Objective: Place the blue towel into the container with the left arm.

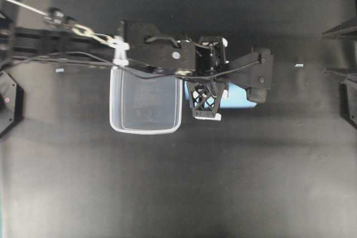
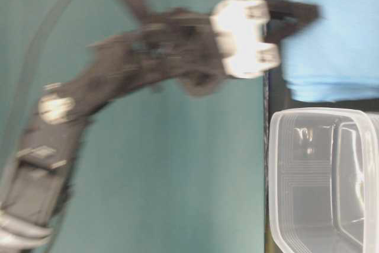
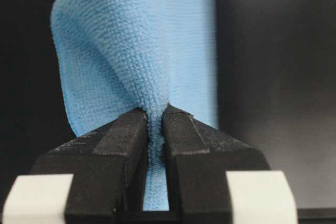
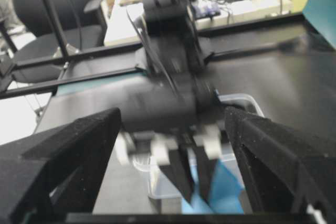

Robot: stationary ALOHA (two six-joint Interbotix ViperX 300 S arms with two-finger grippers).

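Note:
The blue towel [image 1: 245,96] lies on the black table just right of the container [image 1: 146,104], mostly hidden under the left arm's wrist. The left gripper [image 1: 218,85] points down at it. In the left wrist view the left gripper [image 3: 156,114] is shut on a pinched fold of the towel [image 3: 136,51], which bunches up between the fingers [image 3: 123,135]. The table-level view shows the gripper [image 2: 305,11] at the towel [image 2: 331,51], beside the clear, empty container [image 2: 325,182]. In the right wrist view the right gripper [image 4: 172,116] has its jaws wide apart and empty, facing the left gripper, the towel [image 4: 223,192] and the container [image 4: 247,100].
The right arm shows only as black pointed frames [image 1: 346,90] at the overhead view's right edge. Small white tape marks [image 1: 59,70] [image 1: 299,65] lie on the table. An office chair [image 4: 52,3] and a desk stand beyond the table's far edge.

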